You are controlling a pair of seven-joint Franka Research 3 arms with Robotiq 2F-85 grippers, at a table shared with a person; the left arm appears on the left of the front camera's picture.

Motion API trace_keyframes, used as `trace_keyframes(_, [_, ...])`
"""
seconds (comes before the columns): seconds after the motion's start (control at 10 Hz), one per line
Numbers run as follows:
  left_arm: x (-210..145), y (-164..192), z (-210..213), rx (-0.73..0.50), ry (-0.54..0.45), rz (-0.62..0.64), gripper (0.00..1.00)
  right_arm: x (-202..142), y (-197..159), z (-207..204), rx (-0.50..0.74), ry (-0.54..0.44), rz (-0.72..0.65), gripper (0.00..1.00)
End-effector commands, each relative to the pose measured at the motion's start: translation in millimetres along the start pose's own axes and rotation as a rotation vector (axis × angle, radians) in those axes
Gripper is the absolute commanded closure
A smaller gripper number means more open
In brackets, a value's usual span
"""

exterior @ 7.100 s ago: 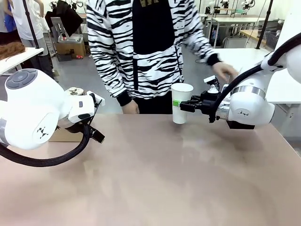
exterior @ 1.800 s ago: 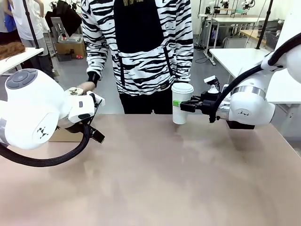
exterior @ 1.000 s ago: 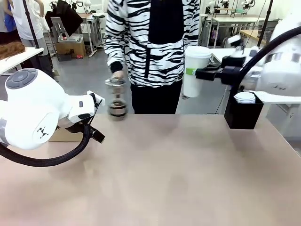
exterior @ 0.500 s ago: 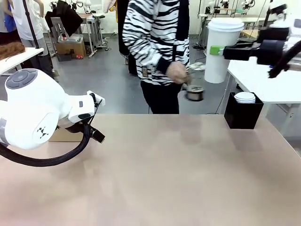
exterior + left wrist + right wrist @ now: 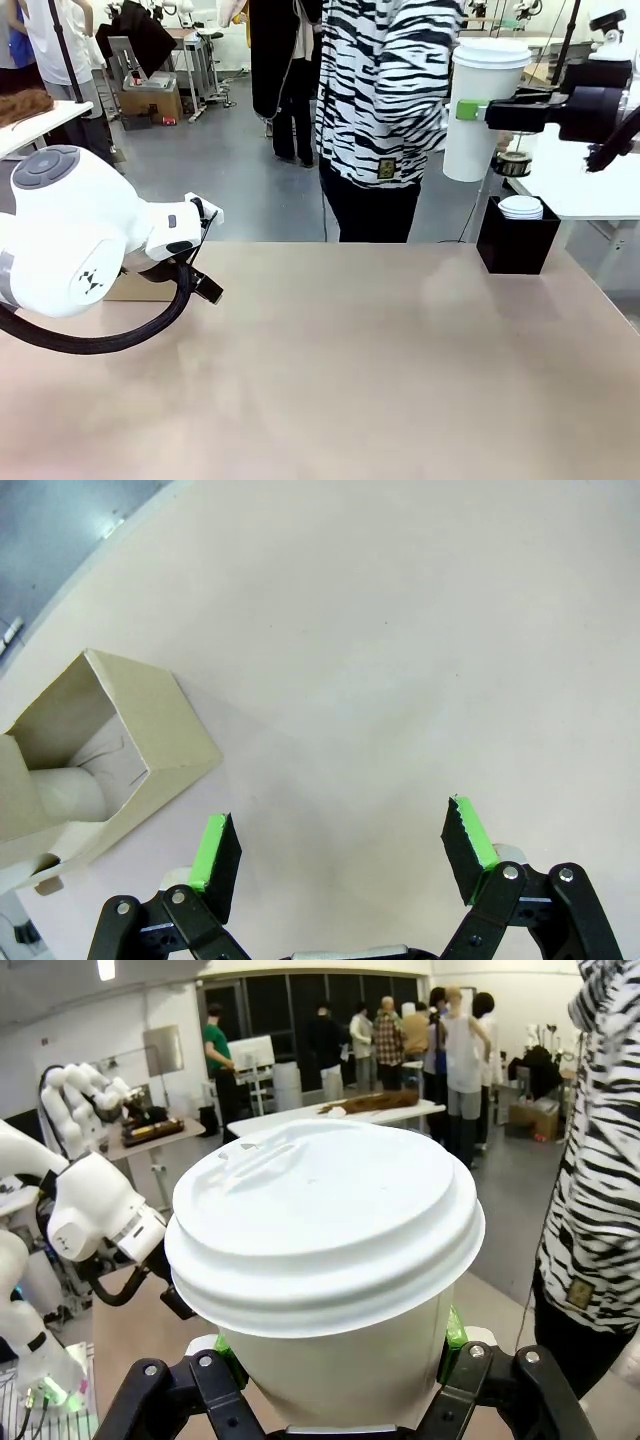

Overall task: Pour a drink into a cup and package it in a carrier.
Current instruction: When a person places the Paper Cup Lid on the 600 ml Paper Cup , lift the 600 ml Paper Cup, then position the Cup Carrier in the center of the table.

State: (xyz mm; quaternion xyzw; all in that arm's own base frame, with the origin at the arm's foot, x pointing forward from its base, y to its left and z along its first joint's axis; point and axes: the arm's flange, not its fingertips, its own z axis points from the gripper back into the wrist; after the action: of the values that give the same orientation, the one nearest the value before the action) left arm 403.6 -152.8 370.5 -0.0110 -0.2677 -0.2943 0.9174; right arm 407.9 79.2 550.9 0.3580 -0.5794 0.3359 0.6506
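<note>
Nearest me, my left fingers (image 5: 340, 845) hung wide apart over the bare bench (image 5: 400, 630), their green pads (image 5: 216, 852) gripping nothing. Just to their left sat the carrier (image 5: 110, 750), a brown cardboard box open at the top. Something pale lay in one pocket, and I could not tell what it was. A careless sweep of those spread fingers could have shoved the light box aside. I also judged that a blocked pocket could leave the cup perched crooked.

Farther right, near the far edge, stood a black box (image 5: 517, 245) with white lids (image 5: 520, 207) on top. Above and beyond it my right fingers (image 5: 470, 108) were clamped on the cup (image 5: 485, 135), which was lidded, upright, high in the air and well apart from the carrier. The lid hid whether the drink was inside.

Paper walls give. Too hard a squeeze could have popped the lid, and too soft a grip would have let the cup slide and drop. The way to the carrier ran across the whole bench, so any tilt risked a spill. The person (image 5: 385, 100) in the striped top stood just beside the cup at the far side, where a swinging sleeve could have knocked it.
</note>
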Motion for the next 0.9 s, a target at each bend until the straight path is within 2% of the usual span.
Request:
trace_keyframes(0.0, [-0.6,0.7,0.2,-0.002,0.0,0.002,0.0,5.3,1.3,0.3,-0.005,-0.008,0.006,0.19])
trace_keyframes(0.8, [0.0,0.0,0.0,0.0,0.0,0.0,0.0,5.3,1.3,0.3,-0.005,-0.008,0.006,0.19])
